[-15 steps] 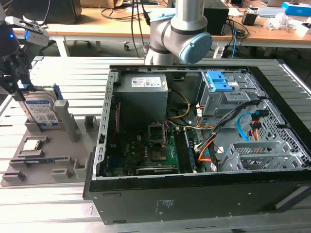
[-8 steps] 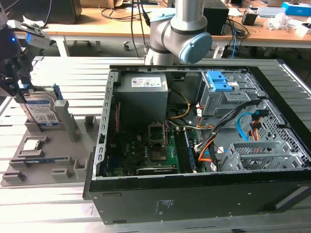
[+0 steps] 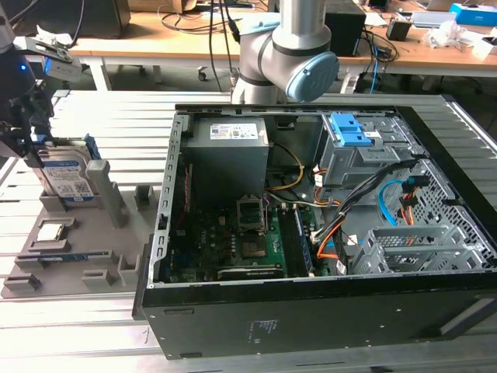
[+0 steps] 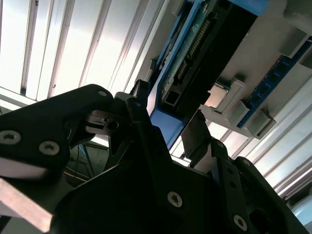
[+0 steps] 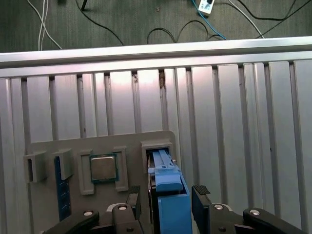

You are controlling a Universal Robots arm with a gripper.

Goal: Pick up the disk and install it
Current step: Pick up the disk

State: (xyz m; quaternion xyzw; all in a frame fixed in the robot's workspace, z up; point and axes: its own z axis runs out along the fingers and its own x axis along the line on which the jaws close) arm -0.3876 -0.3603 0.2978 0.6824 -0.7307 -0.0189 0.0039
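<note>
the pincer (image 5: 168, 194) sits closest, its black fingers (image 5: 201, 191) spread to either side of the disk (image 5: 163, 165). a thin gap shows on each flank, so i'd say nothing is pinched yet. the disk stands on edge in a slot of the grey fixture tray (image 3: 109, 256) on the slatted counter (image 3: 70, 326), long axis upright. in the exterior view the pincer hangs at the disk's eleven o'clock. the open computer case (image 3: 311, 311) lies at the disk's three o'clock, beside the tray.
</note>
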